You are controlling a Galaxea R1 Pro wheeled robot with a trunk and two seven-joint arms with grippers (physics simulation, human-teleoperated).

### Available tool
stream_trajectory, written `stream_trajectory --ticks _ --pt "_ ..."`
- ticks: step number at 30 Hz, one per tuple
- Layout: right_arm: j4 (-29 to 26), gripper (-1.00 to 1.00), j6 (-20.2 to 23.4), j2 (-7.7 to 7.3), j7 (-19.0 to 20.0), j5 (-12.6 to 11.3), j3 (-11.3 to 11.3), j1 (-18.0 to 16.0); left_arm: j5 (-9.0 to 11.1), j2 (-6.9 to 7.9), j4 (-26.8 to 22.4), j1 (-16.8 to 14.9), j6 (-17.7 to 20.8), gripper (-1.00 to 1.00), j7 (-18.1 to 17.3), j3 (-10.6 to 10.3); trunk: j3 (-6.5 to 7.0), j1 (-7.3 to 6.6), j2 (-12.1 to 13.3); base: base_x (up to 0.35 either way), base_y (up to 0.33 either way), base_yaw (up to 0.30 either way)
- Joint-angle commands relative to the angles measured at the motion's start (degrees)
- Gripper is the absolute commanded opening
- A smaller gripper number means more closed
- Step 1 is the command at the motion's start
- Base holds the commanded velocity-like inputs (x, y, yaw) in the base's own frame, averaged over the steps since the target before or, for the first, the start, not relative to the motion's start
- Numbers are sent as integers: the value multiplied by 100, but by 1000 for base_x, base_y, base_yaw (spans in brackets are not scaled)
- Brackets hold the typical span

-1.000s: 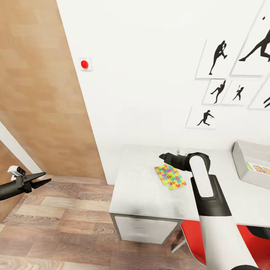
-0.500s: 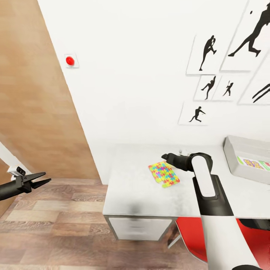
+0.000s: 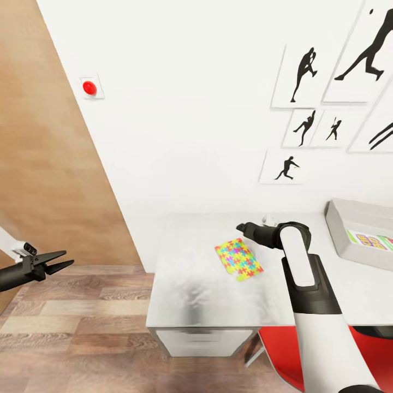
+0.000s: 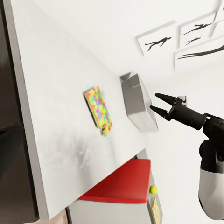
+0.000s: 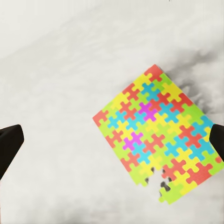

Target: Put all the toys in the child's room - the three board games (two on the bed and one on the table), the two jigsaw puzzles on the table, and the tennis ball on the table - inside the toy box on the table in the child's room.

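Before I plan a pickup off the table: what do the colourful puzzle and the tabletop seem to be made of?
The flat multicoloured jigsaw puzzle looks like thin matte card or foam: interlocking pieces, a few missing near one edge. The pale grey tabletop looks like smooth, slightly glossy laminate or painted metal: soft blotchy reflections. Neither is certain in a render.

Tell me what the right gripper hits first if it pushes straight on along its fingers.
Probably the table top, at or just beside the jigsaw puzzle. The right gripper hangs open above them, its wrist view looking straight down at the puzzle, which lies off-centre between the fingertips. Depth is uncertain.
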Motion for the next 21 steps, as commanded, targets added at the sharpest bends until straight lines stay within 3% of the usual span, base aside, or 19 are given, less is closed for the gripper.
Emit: stream_trajectory --ticks 1,9,21 --pt "-4 100 13 2 -60 -55 -3 -6 15 5 2 -6 61 100 -23 -21 -11 5 -11 113 57 -3" --pt "-3 100 1 1 -60 -47 -2 -5 15 6 2 -6 62 100 -23 -19 -12 5 -11 151 70 -1" --pt "26 100 14 1 -138 -58 -14 -6 15 6 2 -6 60 100 -23 -24 -97 5 -11 16 5 0"
